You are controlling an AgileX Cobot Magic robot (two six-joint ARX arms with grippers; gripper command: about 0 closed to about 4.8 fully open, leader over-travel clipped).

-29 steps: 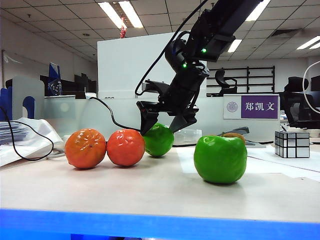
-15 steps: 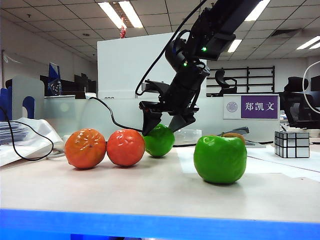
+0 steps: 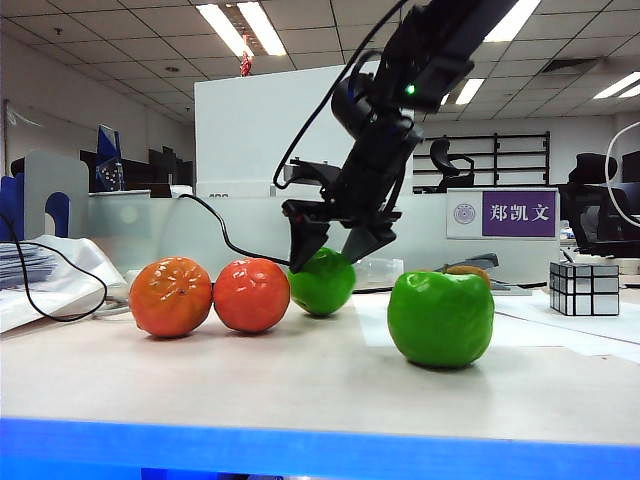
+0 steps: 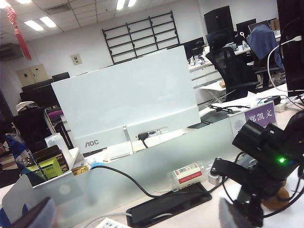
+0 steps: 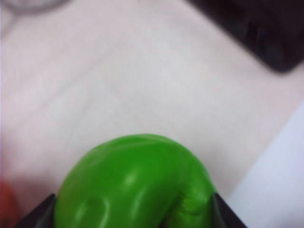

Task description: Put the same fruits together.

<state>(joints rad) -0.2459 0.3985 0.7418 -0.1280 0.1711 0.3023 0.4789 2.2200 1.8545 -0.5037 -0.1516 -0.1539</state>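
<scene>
Two orange-red mandarins (image 3: 171, 297) (image 3: 251, 295) sit side by side at the left of the table. Just behind them is a green apple (image 3: 322, 282), with my right gripper (image 3: 328, 258) coming down over its top. In the right wrist view this apple (image 5: 137, 185) fills the gap and both fingertips (image 5: 45, 213) press its sides, so the right gripper (image 5: 133, 214) is shut on it. A second green apple (image 3: 441, 318) stands nearer, at the right, with a brown kiwi (image 3: 468, 270) partly hidden behind it. My left gripper (image 4: 133, 218) is open and holds nothing.
A silver mirror cube (image 3: 585, 288) stands at the far right. White papers and a black cable (image 3: 40, 290) lie at the left. A glass partition (image 3: 200, 235) with a name sign runs along the back. A black flat pad (image 4: 166, 204) and a lying bottle (image 4: 187, 175) are by the partition.
The right gripper's fingers have closed in onto the far green apple, and its wrist has tipped slightly. The apple has shifted a touch to the right. The left gripper has not moved.
</scene>
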